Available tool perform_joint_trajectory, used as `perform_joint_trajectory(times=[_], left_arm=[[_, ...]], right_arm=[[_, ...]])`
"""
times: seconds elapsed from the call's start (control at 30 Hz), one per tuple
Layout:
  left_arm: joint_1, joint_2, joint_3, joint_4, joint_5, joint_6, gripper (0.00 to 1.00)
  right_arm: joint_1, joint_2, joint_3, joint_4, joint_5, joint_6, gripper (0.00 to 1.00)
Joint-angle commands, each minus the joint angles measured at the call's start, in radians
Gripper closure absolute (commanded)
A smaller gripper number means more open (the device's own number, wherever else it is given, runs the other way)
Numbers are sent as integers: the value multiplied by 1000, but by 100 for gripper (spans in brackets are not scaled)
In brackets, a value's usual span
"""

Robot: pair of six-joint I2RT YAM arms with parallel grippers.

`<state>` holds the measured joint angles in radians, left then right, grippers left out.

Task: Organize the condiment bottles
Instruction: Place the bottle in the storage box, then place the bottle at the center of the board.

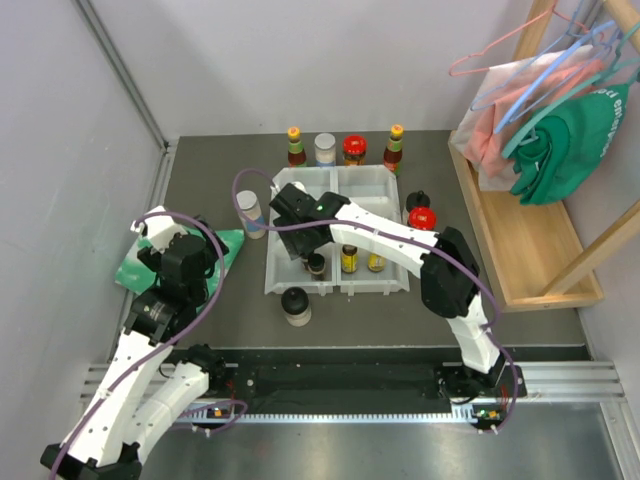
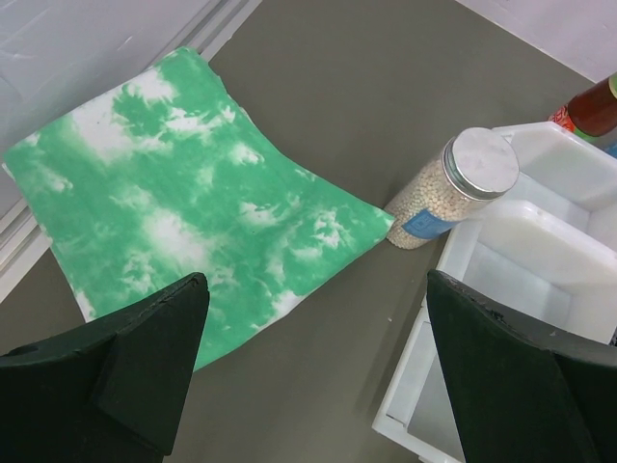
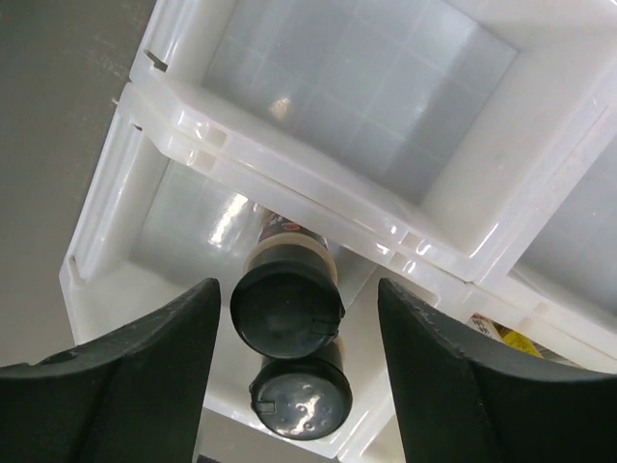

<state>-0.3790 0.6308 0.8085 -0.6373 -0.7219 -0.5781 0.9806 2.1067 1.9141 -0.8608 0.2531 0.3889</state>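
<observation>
My right gripper is open over the front left compartment of the white tray. In the right wrist view its fingers flank a black-capped dark jar, apart from it, with a second black-capped jar just beside that one. My left gripper is open and empty above the green-white cloth, left of the tray. A pale-lidded clear jar stands left of the tray. Two yellow-capped sauce bottles, a pale-lidded jar and a red-lidded jar stand behind the tray.
A green-white cloth lies at the left. A black-capped jar stands in front of the tray. A red-lidded bottle and a black-capped one stand right of it. A wooden rack with hangers is at the right.
</observation>
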Motion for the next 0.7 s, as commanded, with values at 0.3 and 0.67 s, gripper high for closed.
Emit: perform_joint_trajectory(times=[0.3, 0.67], left_arm=[[6, 0, 0, 7, -25, -3, 1], [5, -8, -17, 39, 22, 20, 1]], right_arm=[[-8, -163, 134, -53, 101, -8, 24], [-126, -494, -168, -12, 250, 37, 1]])
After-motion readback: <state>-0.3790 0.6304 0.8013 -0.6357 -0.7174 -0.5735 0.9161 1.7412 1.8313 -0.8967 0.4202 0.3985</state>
